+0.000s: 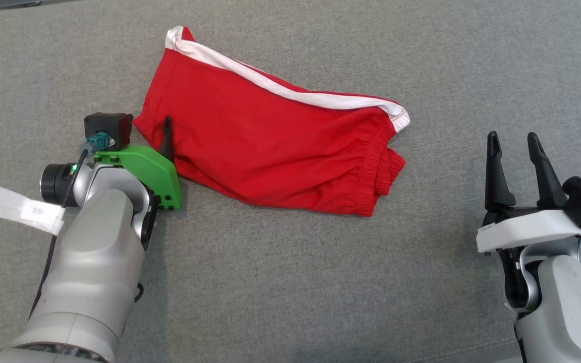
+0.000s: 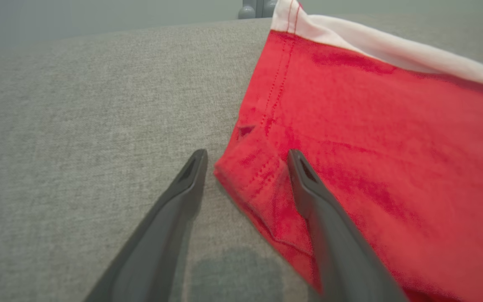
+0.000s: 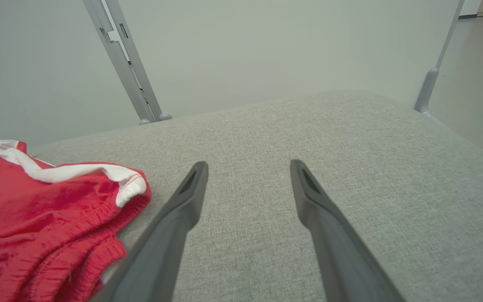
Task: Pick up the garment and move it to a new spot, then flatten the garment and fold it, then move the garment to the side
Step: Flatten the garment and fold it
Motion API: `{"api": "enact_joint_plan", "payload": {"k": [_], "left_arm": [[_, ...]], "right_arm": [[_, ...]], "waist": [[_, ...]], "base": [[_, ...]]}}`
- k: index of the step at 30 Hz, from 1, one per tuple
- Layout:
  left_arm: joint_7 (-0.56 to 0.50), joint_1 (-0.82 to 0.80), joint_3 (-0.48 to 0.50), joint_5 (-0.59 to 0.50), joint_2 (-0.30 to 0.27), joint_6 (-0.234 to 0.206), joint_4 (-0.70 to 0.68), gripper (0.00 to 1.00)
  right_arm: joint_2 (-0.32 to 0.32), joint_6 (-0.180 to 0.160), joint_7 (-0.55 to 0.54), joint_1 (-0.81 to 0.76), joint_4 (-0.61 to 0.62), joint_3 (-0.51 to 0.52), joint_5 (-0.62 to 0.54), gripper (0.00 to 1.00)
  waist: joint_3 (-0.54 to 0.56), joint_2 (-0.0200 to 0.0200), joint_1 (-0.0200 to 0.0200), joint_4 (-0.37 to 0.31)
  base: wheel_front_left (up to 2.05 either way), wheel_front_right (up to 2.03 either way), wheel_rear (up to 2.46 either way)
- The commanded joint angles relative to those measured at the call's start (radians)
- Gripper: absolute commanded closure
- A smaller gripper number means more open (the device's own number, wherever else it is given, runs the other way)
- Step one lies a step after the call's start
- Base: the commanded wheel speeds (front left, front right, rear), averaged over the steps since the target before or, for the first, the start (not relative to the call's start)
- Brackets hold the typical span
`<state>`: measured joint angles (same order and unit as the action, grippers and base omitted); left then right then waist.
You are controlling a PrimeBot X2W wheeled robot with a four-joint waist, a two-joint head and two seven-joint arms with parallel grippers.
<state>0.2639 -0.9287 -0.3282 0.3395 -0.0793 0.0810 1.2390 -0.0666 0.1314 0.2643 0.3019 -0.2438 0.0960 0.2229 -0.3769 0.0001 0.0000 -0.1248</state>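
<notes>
The garment [image 1: 270, 141] is a pair of red shorts with a white side stripe, lying folded over on the grey fabric surface [image 1: 321, 282]. My left gripper [image 1: 144, 125] is open at the garment's near left corner. In the left wrist view the left gripper [image 2: 245, 157] straddles that hemmed corner of the garment [image 2: 371, 147], one finger over the red cloth and the other over bare grey fabric. My right gripper [image 1: 513, 137] stands open to the right of the waistband, apart from it. In the right wrist view the right gripper [image 3: 248, 165] holds nothing, and the garment [image 3: 36, 209] lies to its left.
A white paper tag [image 1: 18, 206] hangs by my left forearm. Beyond the surface's far edge stand a slanted metal frame post [image 3: 120, 58] and another metal frame post [image 3: 428, 84] at the right corner. Grey fabric stretches to the front and right of the garment.
</notes>
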Motion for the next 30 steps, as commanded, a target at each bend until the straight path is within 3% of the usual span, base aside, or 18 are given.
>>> {"api": "enact_joint_plan", "payload": {"k": [1, 2, 10, 16, 25, 26, 27, 28, 30], "left_arm": [[-0.015, 0.039, -0.006, 0.008, 0.002, 0.01, 0.021, 0.81], [-0.015, 0.045, -0.009, 0.01, 0.003, 0.012, 0.025, 1.0], [-0.002, 0.097, 0.007, 0.033, 0.011, 0.007, -0.001, 1.0], [0.0, 0.221, 0.056, 0.055, 0.017, -0.031, -0.144, 1.0], [0.0, 0.399, 0.065, 0.035, 0.027, -0.048, -0.292, 1.0], [0.0, 0.409, 0.066, 0.029, 0.027, -0.054, -0.311, 0.89], [0.0, 0.422, 0.066, 0.023, 0.027, -0.057, -0.33, 0.31], [0.0, 0.448, 0.066, 0.013, 0.027, -0.064, -0.368, 0.0], [0.0, 0.468, 0.065, 0.011, 0.028, -0.069, -0.405, 0.0]], "right_arm": [[0.003, -0.001, 0.0, -0.015, -0.002, 0.004, -0.006, 0.0], [0.004, -0.001, 0.0, -0.017, -0.004, 0.005, -0.007, 0.0], [0.01, -0.001, 0.0, -0.052, -0.019, 0.014, 0.008, 0.0], [0.012, -0.001, 0.0, -0.089, -0.05, -0.01, 0.018, 0.0], [0.014, -0.001, 0.0, -0.13, -0.091, -0.039, 0.031, 0.0], [0.014, -0.001, 0.0, -0.131, -0.093, -0.042, 0.031, 0.0], [0.014, -0.001, 0.0, -0.129, -0.095, -0.046, 0.03, 0.0], [0.014, -0.001, 0.0, -0.124, -0.1, -0.057, 0.032, 0.0], [0.014, -0.001, 0.0, -0.11, -0.109, -0.066, 0.04, 0.0]], "waist": [[0.009, -0.0001, 0.0, -0.006], [0.014, -0.0001, 0.0, -0.006], [0.094, -0.0001, 0.0, 0.024], [0.182, -0.0001, 0.0, 0.077], [0.237, -0.0001, 0.0, 0.16], [0.237, -0.0001, 0.0, 0.165], [0.235, -0.0001, 0.0, 0.17], [0.233, -0.0001, 0.0, 0.178], [0.23, -0.0001, 0.0, 0.188]], "base": [[0.0, 0.0, 0.0], [0.0, 0.0, 0.0], [0.0, 0.0, 0.0], [0.0, 0.0, 0.0], [0.0, 0.0, 0.0], [0.0, 0.0, 0.0], [0.0, 0.0, 0.0], [0.0, 0.0, 0.0], [0.0, 0.0, 0.0]]}}
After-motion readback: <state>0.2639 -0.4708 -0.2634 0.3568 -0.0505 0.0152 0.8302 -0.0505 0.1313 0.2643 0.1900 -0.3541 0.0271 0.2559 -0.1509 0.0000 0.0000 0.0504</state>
